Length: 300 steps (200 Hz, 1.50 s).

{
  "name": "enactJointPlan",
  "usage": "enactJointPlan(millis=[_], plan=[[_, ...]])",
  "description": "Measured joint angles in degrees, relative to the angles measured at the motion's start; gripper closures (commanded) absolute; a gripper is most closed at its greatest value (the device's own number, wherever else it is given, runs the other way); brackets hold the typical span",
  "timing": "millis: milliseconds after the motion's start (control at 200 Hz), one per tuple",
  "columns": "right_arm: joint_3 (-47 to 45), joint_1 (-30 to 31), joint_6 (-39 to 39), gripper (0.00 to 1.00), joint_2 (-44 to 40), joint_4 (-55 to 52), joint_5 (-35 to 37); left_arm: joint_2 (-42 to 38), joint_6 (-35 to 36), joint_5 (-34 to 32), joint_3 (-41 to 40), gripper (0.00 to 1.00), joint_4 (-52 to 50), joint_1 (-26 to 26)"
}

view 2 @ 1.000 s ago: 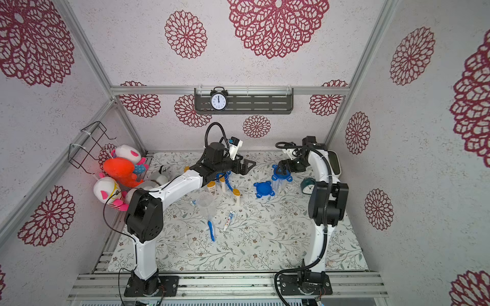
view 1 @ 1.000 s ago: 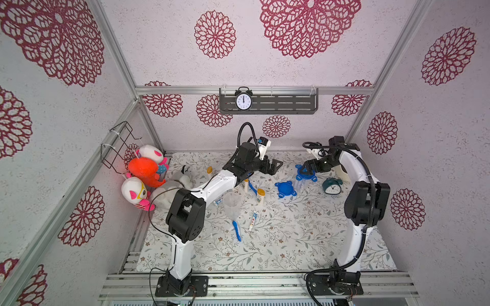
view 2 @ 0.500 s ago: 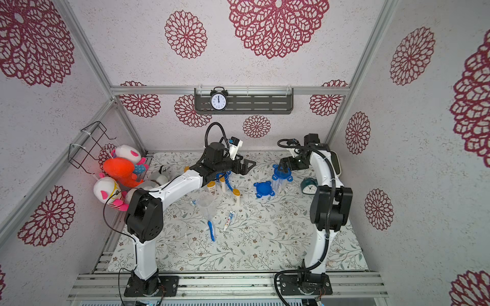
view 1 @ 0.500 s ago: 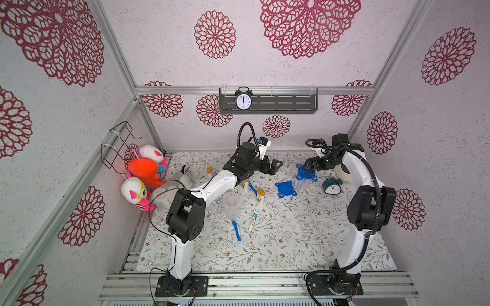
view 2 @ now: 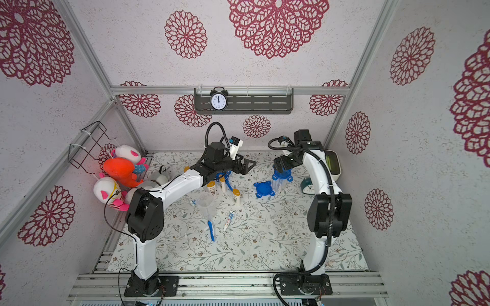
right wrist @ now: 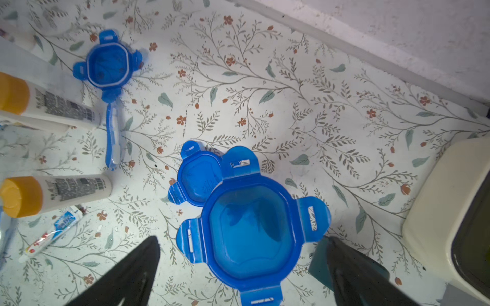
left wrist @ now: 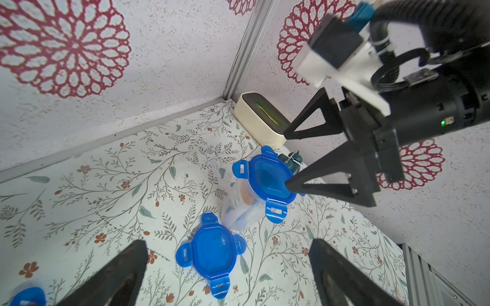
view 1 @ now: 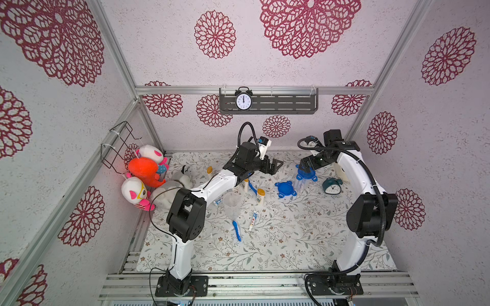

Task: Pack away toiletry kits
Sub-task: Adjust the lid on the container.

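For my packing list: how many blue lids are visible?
3: first lid on the clear jar; second lid loose beside that jar; third lid next to a toothbrush. Others may be hidden.

Right claw (view 1: 305, 166) now over lidded jar (view 1: 306, 177)

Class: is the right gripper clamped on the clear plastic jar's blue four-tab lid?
No: the right gripper hangs open above the blue lid.

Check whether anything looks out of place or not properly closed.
Yes: the blue four-tab lid sits on its clear plastic jar, but its tabs stick outward, not snapped down. A second blue lid lies loose beside it.
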Motion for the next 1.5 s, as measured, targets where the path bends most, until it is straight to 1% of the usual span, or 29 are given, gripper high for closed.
enactJointPlan(millis=[215,515,1256,1501], plan=[[2.75,0.15,-1.31,0.01,4.31,-2.56,2.49,0.0,0.0,0.0,0.0,0.01,-0.24,0.0],[6.36,0.15,-2.51,0.01,5.95,-4.57,3.52,0.15,0.07,0.02,0.46,0.01,-1.14,0.0],[6.32,0.15,-3.72,0.01,7.69,-6.97,3.85,0.42,0.44,0.0,0.81,0.01,-1.64,0.02],[3.91,0.15,-4.55,0.01,7.67,-6.38,3.87,0.42,0.46,0.0,0.81,0.01,-1.68,0.07]])
